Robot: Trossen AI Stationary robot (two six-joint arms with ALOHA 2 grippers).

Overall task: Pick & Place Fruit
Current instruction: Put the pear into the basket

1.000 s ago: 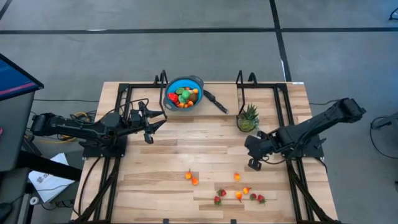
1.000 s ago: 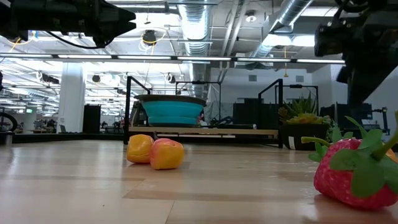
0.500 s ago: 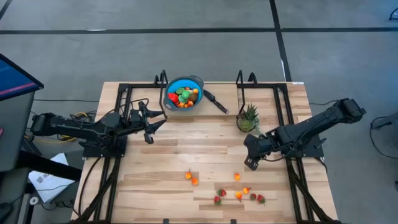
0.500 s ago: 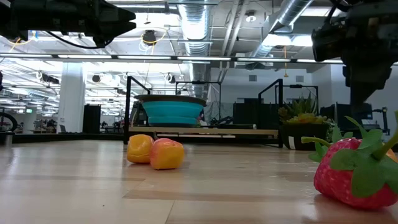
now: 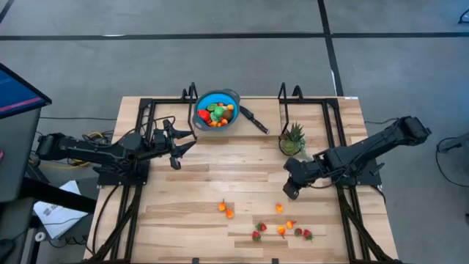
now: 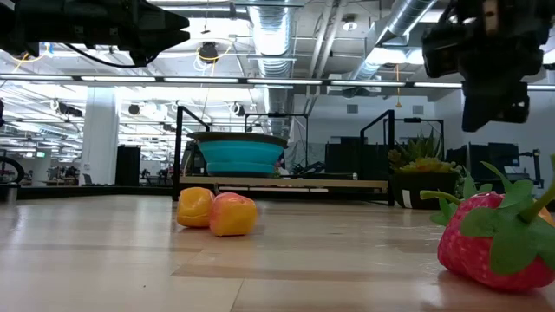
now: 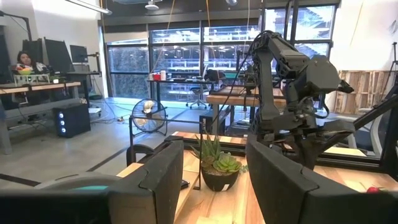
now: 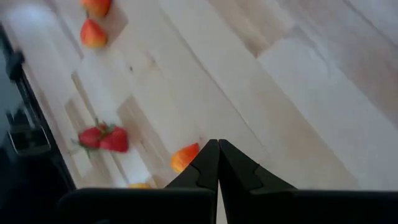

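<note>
The right gripper [image 5: 291, 193] is hanging just above the table with its fingers [image 8: 208, 163] pressed together and nothing between them. Right by its tips, toward the table's front edge, sits an orange piece [image 5: 279, 208], which the right wrist view catches peeking out beside the shut tips [image 8: 185, 156]. A bit further out from that gripper is the rest of the loose fruit: two strawberries [image 5: 258, 228], two other orange bits [image 5: 289, 224], and two more strawberries [image 5: 303, 234] near the front edge. In the low view one of those strawberries fills the corner closest to the camera [image 6: 494, 238]. Off to the gripper's side, toward the middle of the table, two orange pieces [image 5: 226, 210] lie touching each other (they look like peach halves in the low view [image 6: 217, 211]).

On the gripper's other side, close to the arm, stands a spiky green plant [image 5: 292, 138] in a small pot. Beyond that, at the back edge, the blue bowl [image 5: 217, 108] already holds a heap of fruit.

The left gripper [image 5: 176, 147] waits well apart from all of it, near the bowl, fingers [image 7: 168, 180] spread and empty.
</note>
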